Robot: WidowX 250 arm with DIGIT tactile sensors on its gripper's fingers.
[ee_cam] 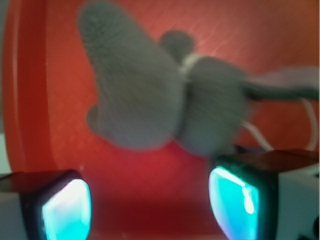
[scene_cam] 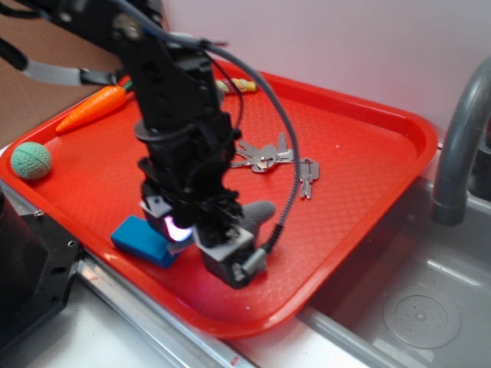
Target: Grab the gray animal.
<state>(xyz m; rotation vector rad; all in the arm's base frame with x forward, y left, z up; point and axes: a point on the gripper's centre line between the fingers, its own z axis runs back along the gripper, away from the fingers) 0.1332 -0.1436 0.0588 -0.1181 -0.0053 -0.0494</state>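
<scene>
In the wrist view the two glowing pads [ee_cam: 66,210] of the end effector [ee_cam: 150,207] sit at the lower edge of the frame, standing apart with bare red tray between them, clamped on nothing. Just above them, filling the middle of the frame, lies the gray animal [ee_cam: 165,105]: a lobed plush body, blurred by closeness, with a thin ear trailing toward the right edge and a white string [ee_cam: 257,137] curling near the right pad.

In the exterior view the end effector [scene_cam: 201,234] hangs low over the near part of the red tray [scene_cam: 360,222], and only a gray tip of the gray animal [scene_cam: 259,211] shows beside it, just right of the arm's body. A blue block [scene_cam: 144,240] lies just to the left, close to the fingers.

To do the grasp well, I judge the fingers should advance so the plump body, not the ear or string, sits squarely between the pads, then descend nearly to the tray before closing. Plush compresses, so a full close seems wise.

Farther up the tray lie metal keys [scene_cam: 268,157], then a carrot [scene_cam: 92,107] and a green ball [scene_cam: 31,160] at the left.
</scene>
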